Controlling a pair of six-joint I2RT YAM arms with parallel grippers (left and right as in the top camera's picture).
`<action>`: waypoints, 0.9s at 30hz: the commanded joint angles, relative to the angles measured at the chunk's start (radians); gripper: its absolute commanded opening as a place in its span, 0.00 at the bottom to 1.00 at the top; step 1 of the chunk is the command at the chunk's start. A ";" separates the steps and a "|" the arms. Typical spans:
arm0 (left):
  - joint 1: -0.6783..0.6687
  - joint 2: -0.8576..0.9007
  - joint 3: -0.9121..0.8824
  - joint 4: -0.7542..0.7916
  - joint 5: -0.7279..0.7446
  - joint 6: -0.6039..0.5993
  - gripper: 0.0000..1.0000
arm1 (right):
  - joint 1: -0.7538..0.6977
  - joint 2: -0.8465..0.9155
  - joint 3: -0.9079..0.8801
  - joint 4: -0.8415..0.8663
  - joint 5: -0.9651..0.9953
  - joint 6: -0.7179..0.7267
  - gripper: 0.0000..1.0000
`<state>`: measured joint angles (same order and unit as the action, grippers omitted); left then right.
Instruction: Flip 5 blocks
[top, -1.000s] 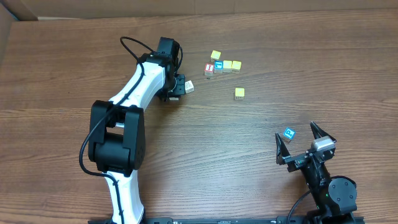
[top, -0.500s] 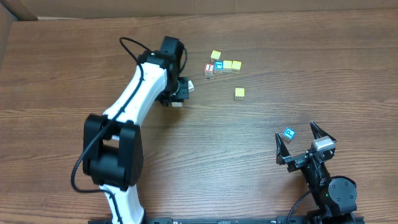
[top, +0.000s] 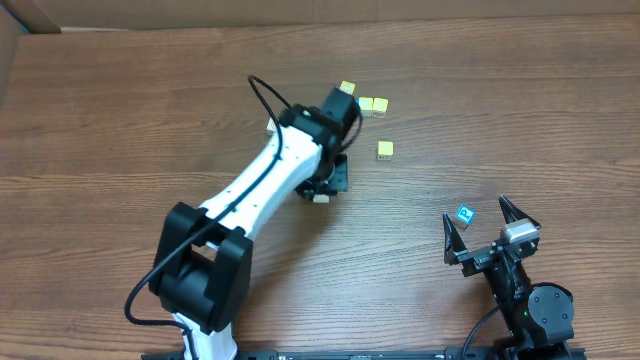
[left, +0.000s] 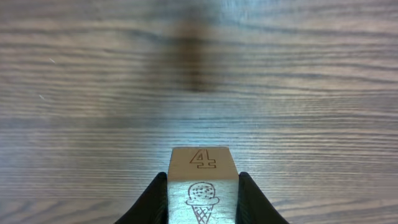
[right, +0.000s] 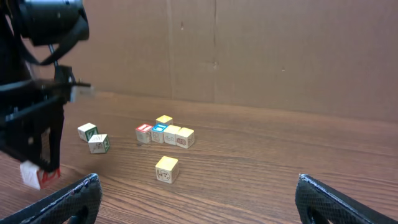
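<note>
My left gripper (left: 203, 202) is shut on a cream block (left: 203, 180) that shows an engraved 4 and an ice-cream cone, held just over the bare wood. Overhead, that gripper (top: 322, 192) hangs near mid-table, below the far cluster of blocks (top: 372, 104). A lone yellow block (top: 385, 149) sits to the right of it. The blue-faced block with a white P (top: 465, 214) lies beside the left finger of my right gripper (top: 490, 235), which stands open and empty. In the right wrist view, two cream blocks (right: 93, 137) rest left of the cluster (right: 168, 132).
A red-faced cube (right: 143, 133) sits at the left end of the cluster. The white left arm (top: 255, 190) reaches diagonally across the table and covers part of the cluster from above. A cardboard wall (right: 249, 50) backs the table.
The left arm has swung right and toward the front, carrying the cream block from left of the cluster to near mid-table. The right arm has not moved.
</note>
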<state>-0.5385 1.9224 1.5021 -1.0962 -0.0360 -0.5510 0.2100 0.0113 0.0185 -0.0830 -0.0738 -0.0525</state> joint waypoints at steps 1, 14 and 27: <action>-0.028 -0.013 -0.058 0.035 -0.051 -0.073 0.21 | -0.004 -0.007 -0.010 0.004 0.005 -0.001 1.00; -0.044 -0.013 -0.201 0.248 -0.053 -0.047 0.22 | -0.004 -0.007 -0.010 0.004 0.005 -0.001 1.00; -0.043 -0.013 -0.222 0.264 -0.052 0.035 0.26 | -0.004 -0.007 -0.010 0.004 0.005 -0.001 1.00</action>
<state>-0.5766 1.9224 1.2858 -0.8364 -0.0696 -0.5438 0.2100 0.0113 0.0185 -0.0830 -0.0738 -0.0521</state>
